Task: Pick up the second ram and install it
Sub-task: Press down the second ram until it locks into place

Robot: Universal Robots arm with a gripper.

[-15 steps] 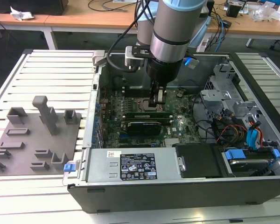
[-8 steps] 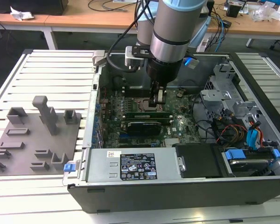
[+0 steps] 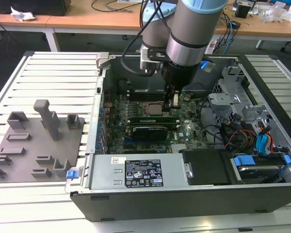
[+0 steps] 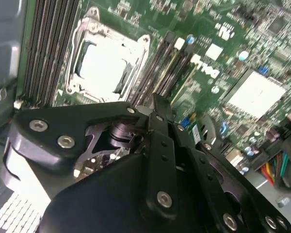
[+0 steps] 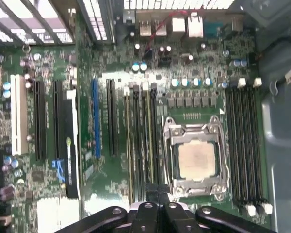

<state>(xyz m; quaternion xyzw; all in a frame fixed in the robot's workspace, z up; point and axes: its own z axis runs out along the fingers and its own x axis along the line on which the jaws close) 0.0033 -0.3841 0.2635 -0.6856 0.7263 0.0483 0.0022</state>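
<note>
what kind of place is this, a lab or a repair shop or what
Most likely a robotics lab or test bench for computer assembly. A robot arm reaches into an open desktop computer case over its motherboard, a grey tray of part holders sits beside it, and cable-strewn desks stand behind.

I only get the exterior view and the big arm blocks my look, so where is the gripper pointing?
Observer: In the second wrist view the gripper points at the memory slots beside the CPU socket.
Operator: Is the socket empty?
Observer: No, the first wrist view shows a silver chip sitting in it.
Operator: Any more slots?
Observer: Yes, four black slots with white clips lie on the socket's other side.
</note>
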